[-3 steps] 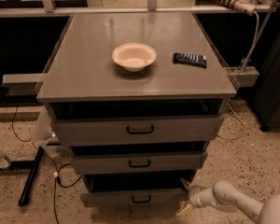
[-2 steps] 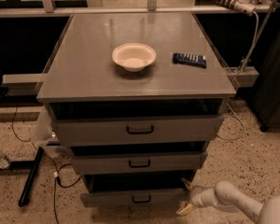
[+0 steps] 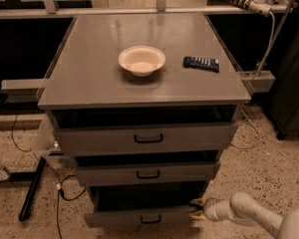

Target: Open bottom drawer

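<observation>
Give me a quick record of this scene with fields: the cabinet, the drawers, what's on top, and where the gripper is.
cabinet: grey metal, three stacked drawers
bottom drawer: partly out, dark interior showing above its front
handle: small black loop at centre, nothing on it
gripper: low near the floor, at the bottom drawer's right end
on top: white bowl; dark flat rectangular object beside it, apart

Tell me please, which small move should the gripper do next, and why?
Probably a short straight pull toward the camera. The gripper sits at the right end of the bottom drawer front, away from its handle, and the drawer is only partly out. Pulling from one end may skew it, so keep it short.
</observation>
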